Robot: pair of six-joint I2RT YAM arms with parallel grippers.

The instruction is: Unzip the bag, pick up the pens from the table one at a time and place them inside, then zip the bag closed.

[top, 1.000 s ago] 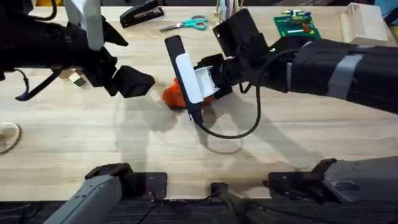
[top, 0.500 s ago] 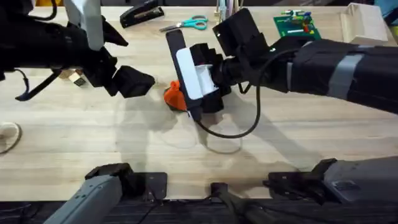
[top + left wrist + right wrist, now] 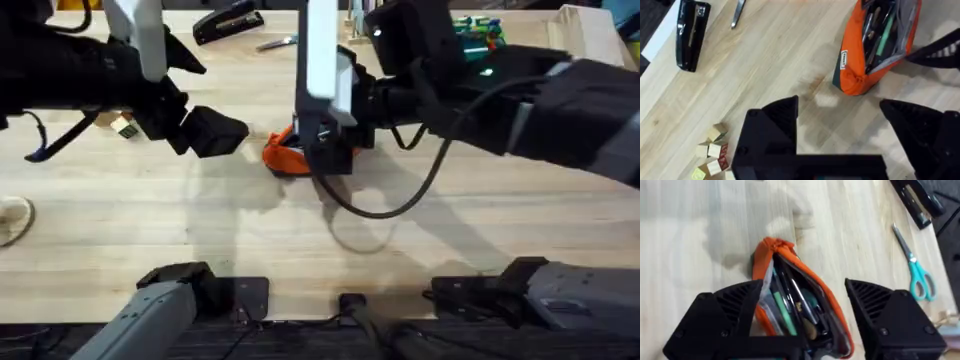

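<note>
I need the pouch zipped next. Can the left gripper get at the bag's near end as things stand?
Probably yes. The left gripper is open, with bare table between it and the bag's near end. The right gripper straddles the bag farther along.

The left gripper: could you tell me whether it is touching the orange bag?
Apart. The left wrist view shows bare table between the open left gripper and the bag.

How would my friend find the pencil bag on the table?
Look near the middle of the pale wooden plank table, just under the right arm's black gripper. There lies a small orange fabric pouch, unzipped, with pens showing inside; nothing else nearby is orange.
</note>
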